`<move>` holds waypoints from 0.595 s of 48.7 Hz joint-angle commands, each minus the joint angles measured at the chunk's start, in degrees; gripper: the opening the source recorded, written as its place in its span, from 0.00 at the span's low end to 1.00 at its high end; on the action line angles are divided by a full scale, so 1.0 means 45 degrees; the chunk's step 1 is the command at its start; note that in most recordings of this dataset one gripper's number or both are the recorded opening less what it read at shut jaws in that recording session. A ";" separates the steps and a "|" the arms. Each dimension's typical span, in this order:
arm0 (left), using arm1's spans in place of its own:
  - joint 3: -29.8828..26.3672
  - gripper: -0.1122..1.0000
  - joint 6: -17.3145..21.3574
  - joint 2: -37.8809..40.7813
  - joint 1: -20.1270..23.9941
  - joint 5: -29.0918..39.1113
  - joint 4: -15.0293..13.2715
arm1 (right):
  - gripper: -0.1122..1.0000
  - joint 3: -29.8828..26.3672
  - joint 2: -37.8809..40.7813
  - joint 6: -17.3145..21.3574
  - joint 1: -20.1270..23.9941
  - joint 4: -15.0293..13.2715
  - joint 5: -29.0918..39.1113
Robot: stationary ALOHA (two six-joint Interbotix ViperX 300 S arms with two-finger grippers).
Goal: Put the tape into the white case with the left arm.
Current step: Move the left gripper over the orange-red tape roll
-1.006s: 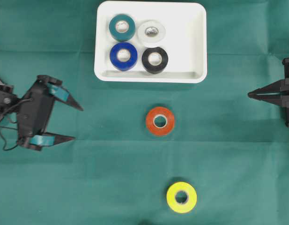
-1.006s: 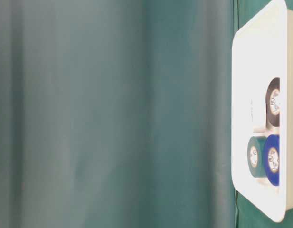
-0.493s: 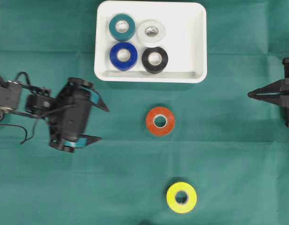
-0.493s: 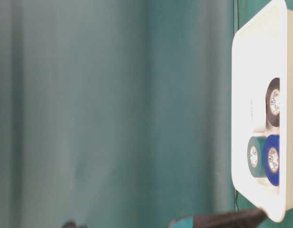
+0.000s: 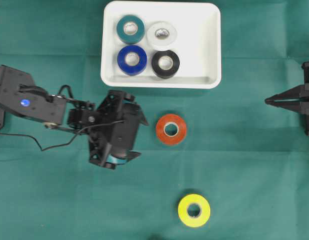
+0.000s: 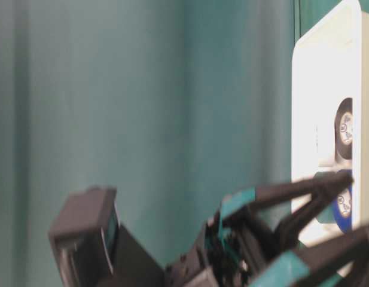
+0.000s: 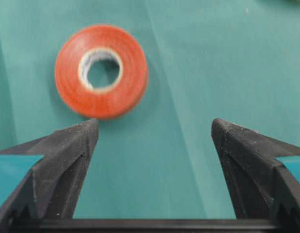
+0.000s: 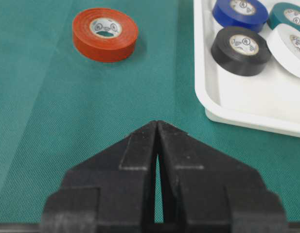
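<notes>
Green cloth (image 5: 254, 170) covers the whole table, and all the work lies on it.

On the left arm (image 5: 39, 106), the left gripper (image 5: 136, 136) hangs with its jaws spread wide and nothing between them. In the left wrist view the two black fingertips (image 7: 86, 133) frame bare cloth, and the orange roll (image 7: 101, 72) lies flat just ahead of them, off toward one finger rather than centred in the gap. From overhead the gripper sits just beside that roll, not touching it.

By my reading, the step in hand is the approach to a pick: the orange roll is the nearest loose tape and the wrist camera looks straight at it. The next move calls for lining the gap up over the roll, one finger on either side or one through its hole, lowering to the cloth, then closing. After that comes a lift and a carry up to the white case (image 5: 212, 45), which sits near the top of the overhead view, close above the roll.

The right gripper (image 8: 157, 127) rests at the far right edge, jaws pressed together on nothing, well apart from the work.

Counting outward:
- Loose rolls on the cloth: two, the orange one and a yellow roll (image 5: 194, 210) farther down.
- Rolls inside the case: four, namely a teal roll (image 5: 130, 29), a white roll (image 5: 162, 34), a blue roll (image 5: 132, 60) and a black roll (image 5: 166, 63), packed in its left half.
- Rolls in all: six.
- Cases: one.
- Grippers: two.
</notes>
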 commanded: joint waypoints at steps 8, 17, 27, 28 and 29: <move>-0.1328 0.96 0.0000 0.0723 0.0039 0.0273 0.0020 | 0.02 -0.0156 0.0059 0.0020 0.0000 -0.0020 -0.0137; -0.2129 0.96 -0.0020 0.1426 0.0039 0.0664 0.0020 | 0.02 -0.0156 0.0078 0.0020 0.0000 -0.0020 -0.0137; -0.2715 0.96 -0.0039 0.2168 0.0039 0.0898 0.0020 | 0.02 -0.0137 0.0059 0.0020 0.0000 -0.0020 -0.0137; -0.2773 0.96 -0.0039 0.2227 0.0039 0.0938 0.0020 | 0.02 -0.0137 0.0059 0.0020 0.0000 -0.0020 -0.0137; -0.2832 0.96 -0.0039 0.2305 0.0039 0.1035 0.0020 | 0.02 -0.0137 0.0078 0.0020 0.0000 -0.0020 -0.0137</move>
